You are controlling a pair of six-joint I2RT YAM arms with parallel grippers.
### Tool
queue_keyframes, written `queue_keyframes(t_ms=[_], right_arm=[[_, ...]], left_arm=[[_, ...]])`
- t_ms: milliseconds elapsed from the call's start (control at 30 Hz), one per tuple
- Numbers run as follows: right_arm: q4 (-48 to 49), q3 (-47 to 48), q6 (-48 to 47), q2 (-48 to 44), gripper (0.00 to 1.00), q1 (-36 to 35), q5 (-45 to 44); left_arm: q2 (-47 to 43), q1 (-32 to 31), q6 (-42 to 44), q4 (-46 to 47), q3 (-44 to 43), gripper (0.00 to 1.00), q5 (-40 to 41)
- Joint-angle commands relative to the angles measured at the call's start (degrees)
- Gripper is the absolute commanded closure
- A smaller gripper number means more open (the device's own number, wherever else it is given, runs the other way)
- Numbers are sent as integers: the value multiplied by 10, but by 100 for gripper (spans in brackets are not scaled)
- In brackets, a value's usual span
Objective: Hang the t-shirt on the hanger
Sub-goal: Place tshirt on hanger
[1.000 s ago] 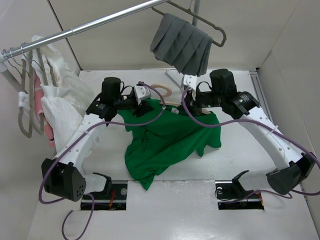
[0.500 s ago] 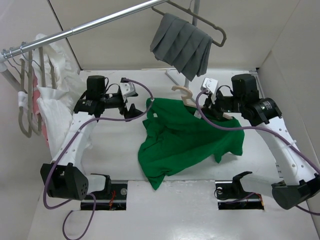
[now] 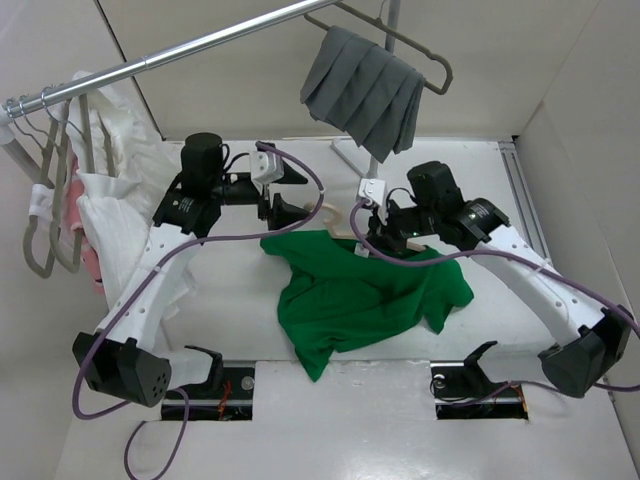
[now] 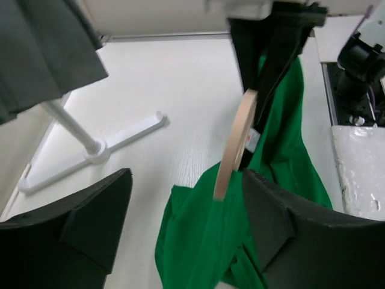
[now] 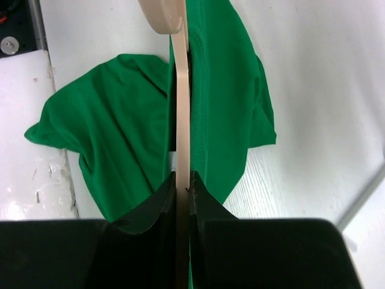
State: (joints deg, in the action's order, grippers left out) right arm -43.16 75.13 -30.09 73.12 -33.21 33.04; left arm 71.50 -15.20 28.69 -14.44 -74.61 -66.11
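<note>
The green t-shirt point(image 3: 360, 290) hangs bunched from the tan hanger point(image 3: 336, 214), and its lower part lies on the table. My right gripper point(image 3: 375, 226) is shut on the hanger; in the right wrist view the fingers point(image 5: 162, 201) clamp the thin hanger point(image 5: 180, 90) with green cloth point(image 5: 120, 120) on both sides. My left gripper point(image 3: 287, 200) is open and empty just left of the hanger's end. In the left wrist view the hanger's hook stands between the wide-open fingers point(image 4: 90, 223), above the shirt point(image 4: 198, 241).
A metal rail point(image 3: 200, 45) crosses the back, carrying a grey pleated cloth point(image 3: 365, 85) on a grey hanger. White garments point(image 3: 115, 200) and grey hangers hang at the left. The rack's white foot point(image 4: 120, 141) lies behind the shirt. Walls close the sides.
My right gripper has moved down with the hanger and shirt, so more cloth rests on the table. My left gripper has moved up.
</note>
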Motion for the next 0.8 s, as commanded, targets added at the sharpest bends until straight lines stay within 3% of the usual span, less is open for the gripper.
queue_keyframes(t_ms=[0, 67, 100, 233, 433, 500, 567, 600, 633, 700, 733, 767], right_arm=[[82, 8, 20, 21, 100, -25, 6], [82, 13, 20, 32, 100, -31, 6], [89, 13, 20, 39, 100, -31, 6], [95, 19, 20, 50, 100, -37, 6], [95, 30, 20, 55, 100, -37, 6], [95, 30, 20, 55, 100, -37, 6], [95, 30, 20, 67, 100, -37, 6], [79, 37, 25, 67, 84, -37, -2], [70, 42, 25, 75, 61, -32, -3], [62, 55, 43, 81, 28, -20, -17], [62, 60, 55, 73, 20, -15, -36], [74, 60, 81, 52, 18, -1, -45]], left_arm=[[4, -18, 15, -17, -17, 33, -42], [4, -18, 21, -27, -12, 56, -42], [4, -18, 38, -46, -12, 60, -42], [4, -18, 48, -61, -5, 56, -35], [4, -18, 54, -84, -5, 84, -14], [4, -18, 54, -84, -5, 100, -20], [4, -18, 49, -78, -5, 100, -20], [4, -18, 49, -78, 0, 100, -20], [4, -18, 49, -78, 0, 100, -20], [-1, -18, 42, -71, 8, 100, 7], [-1, -18, 42, -63, 13, 100, 19], [-1, -18, 42, -63, 20, 100, 33]])
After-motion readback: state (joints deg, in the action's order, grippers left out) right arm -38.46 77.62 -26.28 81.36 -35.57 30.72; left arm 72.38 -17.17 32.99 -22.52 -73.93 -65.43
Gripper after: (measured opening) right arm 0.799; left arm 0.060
